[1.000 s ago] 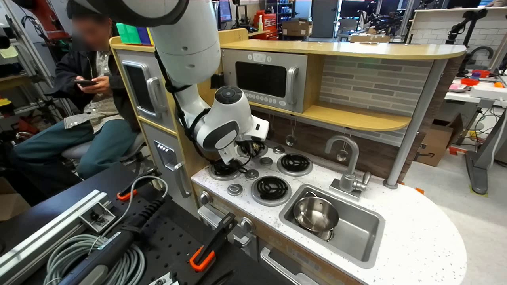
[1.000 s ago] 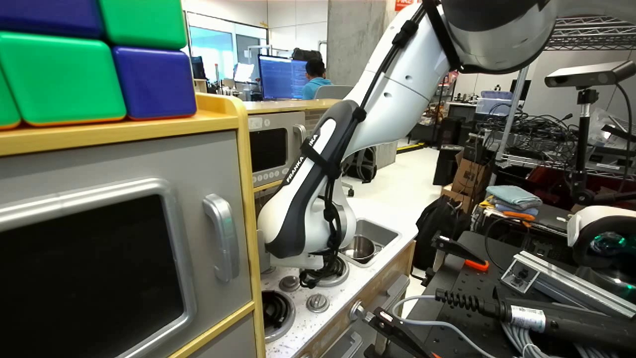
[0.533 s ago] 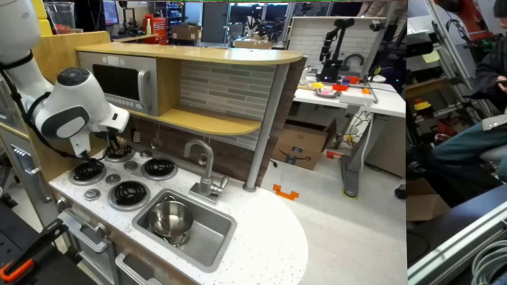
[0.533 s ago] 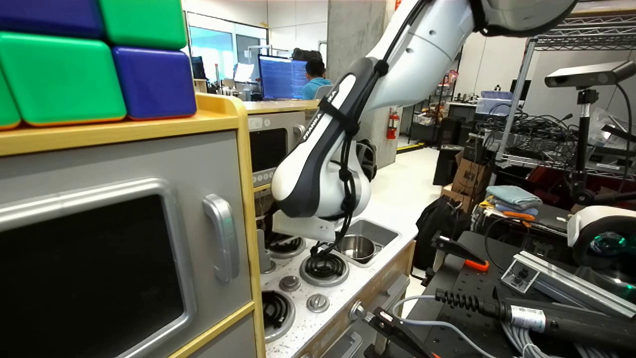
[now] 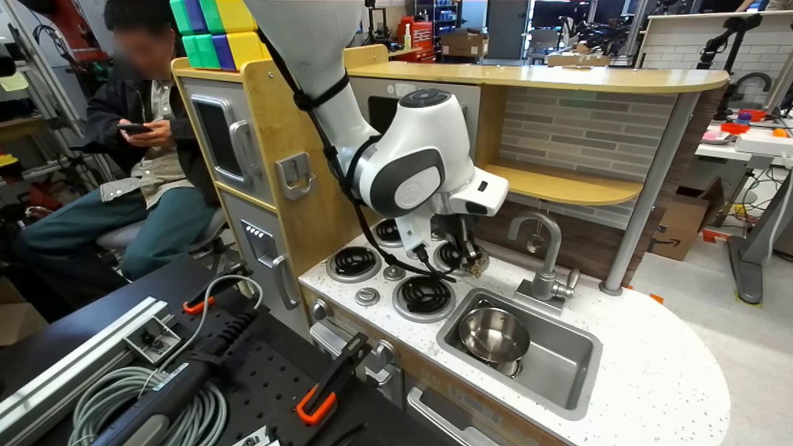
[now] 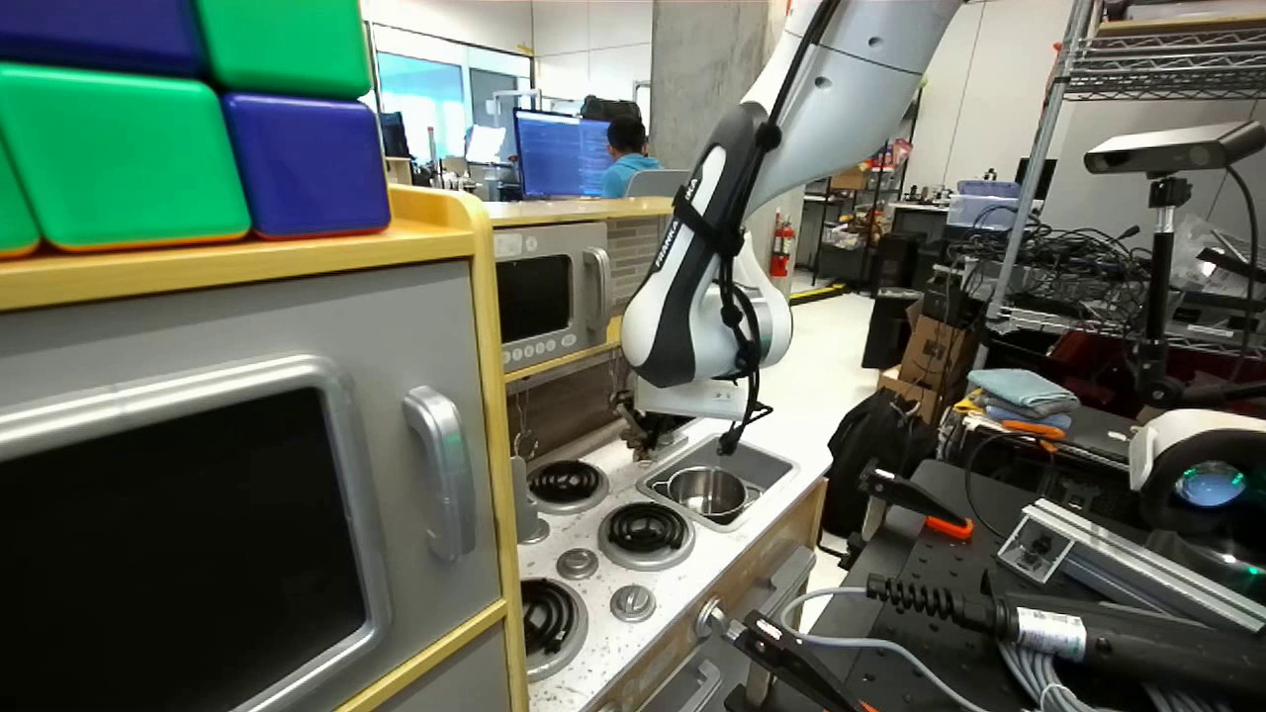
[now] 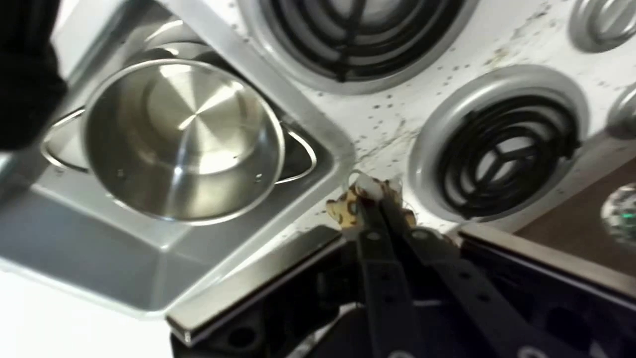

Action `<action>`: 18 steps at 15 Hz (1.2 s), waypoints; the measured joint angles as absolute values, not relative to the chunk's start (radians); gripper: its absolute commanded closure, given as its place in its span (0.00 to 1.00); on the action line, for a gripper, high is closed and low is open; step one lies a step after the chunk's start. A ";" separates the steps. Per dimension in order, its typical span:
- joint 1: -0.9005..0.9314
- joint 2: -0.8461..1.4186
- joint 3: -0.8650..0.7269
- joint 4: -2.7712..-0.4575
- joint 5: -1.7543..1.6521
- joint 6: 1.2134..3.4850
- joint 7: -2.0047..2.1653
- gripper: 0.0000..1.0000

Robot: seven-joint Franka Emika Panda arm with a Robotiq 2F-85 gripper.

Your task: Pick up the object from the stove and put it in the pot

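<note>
My tool [image 7: 380, 201] pinching the spotted object [image 7: 345, 209], toward the back edge of the surface [image 5: 657, 365], near a corner of the sink [image 5: 552, 364]; I see the pot [image 7: 174, 134] inside it.

Both exterior views slant down over stove [image 5: 387, 290] and pot [image 5: 494, 344] (a grey cabinet [image 6: 407, 534] crowds an exterior view); the wrist view looks down on both, nearer

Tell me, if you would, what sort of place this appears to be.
Probably a robotics lab rather than a home: a white robot arm reaches over a toy kitchen, a perforated black bench stands beside it, and black cables lie heaped in the background.
</note>
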State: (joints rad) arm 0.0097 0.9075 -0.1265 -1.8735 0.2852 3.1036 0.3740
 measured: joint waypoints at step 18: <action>0.229 1.053 -0.402 -1.712 0.113 2.618 0.903 0.43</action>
